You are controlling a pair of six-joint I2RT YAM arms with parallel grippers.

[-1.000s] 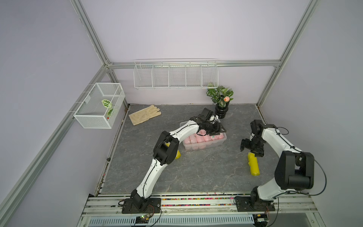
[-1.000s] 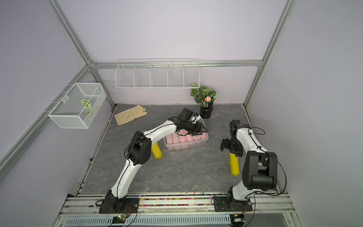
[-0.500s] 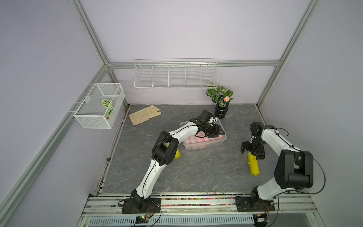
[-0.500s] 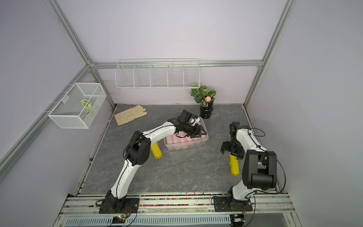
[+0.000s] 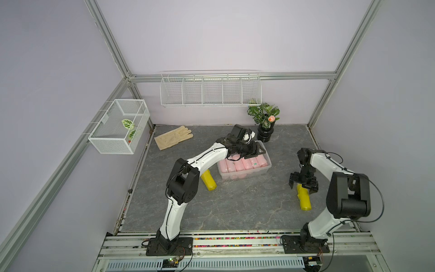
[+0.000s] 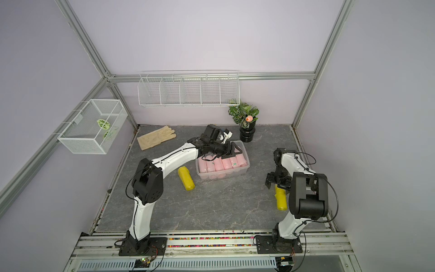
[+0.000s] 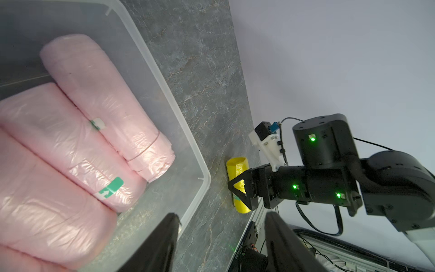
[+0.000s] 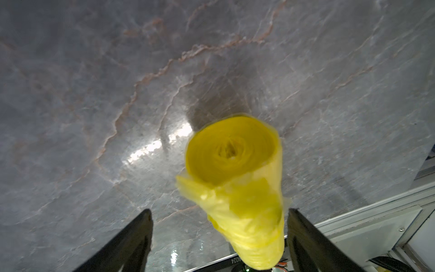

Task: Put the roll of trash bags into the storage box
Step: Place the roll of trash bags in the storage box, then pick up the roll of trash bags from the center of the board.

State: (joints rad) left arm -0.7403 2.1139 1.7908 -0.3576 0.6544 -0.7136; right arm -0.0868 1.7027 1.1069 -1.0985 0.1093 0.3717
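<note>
Straddling yellow roll [image 8: 235,188], right hand [image 5: 303,185] open, left hand [image 7: 222,214] open above storage box [image 7: 164,94], second roll [image 5: 209,182] half-hidden

yellow roll [image 5: 209,182], on the left arm's [image 5: 207,159] side of the storage box [image 5: 263,169]: far end hidden under that arm.
second yellow roll [image 8: 237,179], other side of box: blurred, near end cut off by frame edge.
pink rolls [image 7: 77,131] inside box: cropped at frame edge; label print unreadable.

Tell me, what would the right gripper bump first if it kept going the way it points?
Most likely the yellow roll lying on the table: it sits between the right gripper's open jaws.
</note>
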